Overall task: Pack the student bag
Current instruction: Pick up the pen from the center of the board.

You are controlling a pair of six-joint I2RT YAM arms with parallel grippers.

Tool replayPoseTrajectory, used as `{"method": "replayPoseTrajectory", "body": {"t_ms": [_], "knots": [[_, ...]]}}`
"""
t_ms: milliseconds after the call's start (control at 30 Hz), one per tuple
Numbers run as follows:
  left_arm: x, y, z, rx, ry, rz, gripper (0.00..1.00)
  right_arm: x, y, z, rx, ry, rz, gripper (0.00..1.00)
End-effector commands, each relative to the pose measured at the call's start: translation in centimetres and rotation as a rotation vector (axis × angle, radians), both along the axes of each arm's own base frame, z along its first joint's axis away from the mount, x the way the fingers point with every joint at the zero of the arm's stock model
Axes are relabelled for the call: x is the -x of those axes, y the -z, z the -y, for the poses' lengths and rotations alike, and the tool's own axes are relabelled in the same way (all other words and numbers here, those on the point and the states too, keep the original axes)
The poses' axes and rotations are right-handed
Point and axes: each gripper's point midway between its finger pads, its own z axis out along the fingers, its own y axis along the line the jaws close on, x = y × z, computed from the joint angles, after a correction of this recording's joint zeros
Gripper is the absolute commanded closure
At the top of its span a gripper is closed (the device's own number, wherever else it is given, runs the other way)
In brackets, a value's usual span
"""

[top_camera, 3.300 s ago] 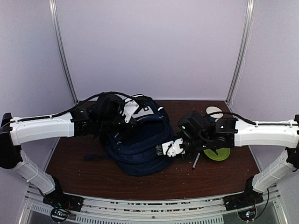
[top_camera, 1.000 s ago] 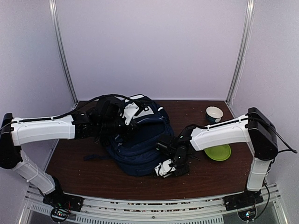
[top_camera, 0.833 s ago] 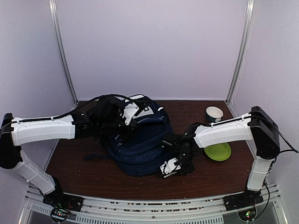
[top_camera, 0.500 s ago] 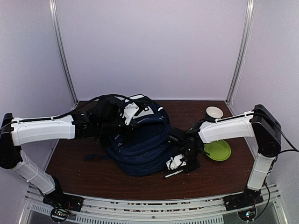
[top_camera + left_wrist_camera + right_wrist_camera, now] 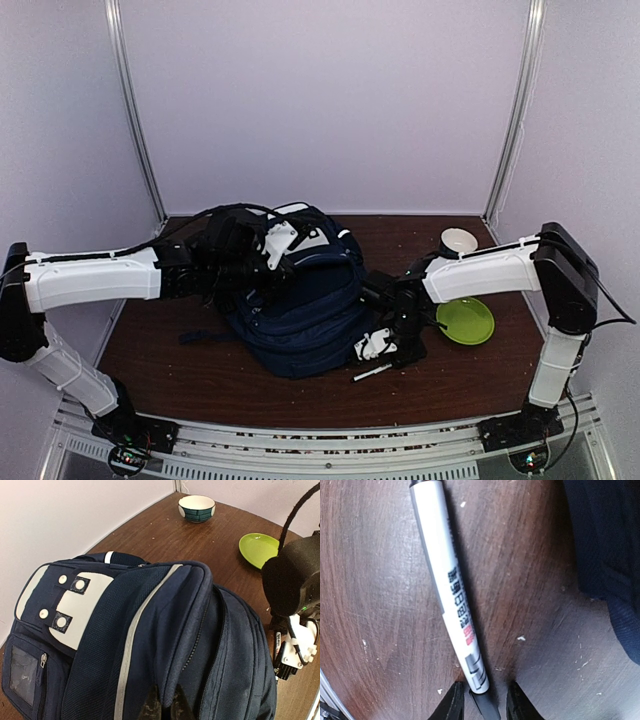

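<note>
The student bag (image 5: 300, 310) sits in the middle of the table (image 5: 170, 345), white patch with dark squares up top. The left gripper (image 5: 163, 707) is pinched tight on a fold of its navy fabric. At the bag's 4 o'clock a white marker (image 5: 451, 587) lies flat on the wood. The right gripper (image 5: 485, 702) is partly spread, one finger either side of the marker's dark end. The marker's print is dark and red, way too blurry to read. There's a green plate (image 5: 466, 322) at 3 o'clock and a bowl (image 5: 459, 242) at 2.
</note>
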Motion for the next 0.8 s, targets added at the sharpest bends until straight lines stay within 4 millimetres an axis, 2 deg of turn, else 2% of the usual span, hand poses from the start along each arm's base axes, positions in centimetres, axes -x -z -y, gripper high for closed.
{"method": "replayPoseTrajectory", "body": {"t_ms": [0, 200, 367, 500, 767], "knots": [[-0.3, -2.5, 0.7, 0.086, -0.001, 0.053, 1.0, 0.6, 0.9, -0.4, -0.018, -0.003, 0.014, 0.71], [-0.3, -2.5, 0.7, 0.09, 0.002, 0.05, 1.0, 0.7, 1.8, 0.1, 0.016, -0.003, 0.018, 0.84], [-0.3, -2.7, 0.6, 0.09, -0.001, 0.055, 1.0, 0.9, 1.0, 0.2, 0.003, 0.003, 0.023, 0.93], [-0.3, -2.7, 0.5, 0.086, -0.002, 0.055, 1.0, 1.1, -0.9, 0.6, -0.018, 0.018, 0.04, 0.96], [-1.1, -2.7, 0.1, 0.065, -0.047, 0.056, 1.0, 1.6, -7.4, -0.1, -0.119, 0.06, 0.117, 0.98]]}}
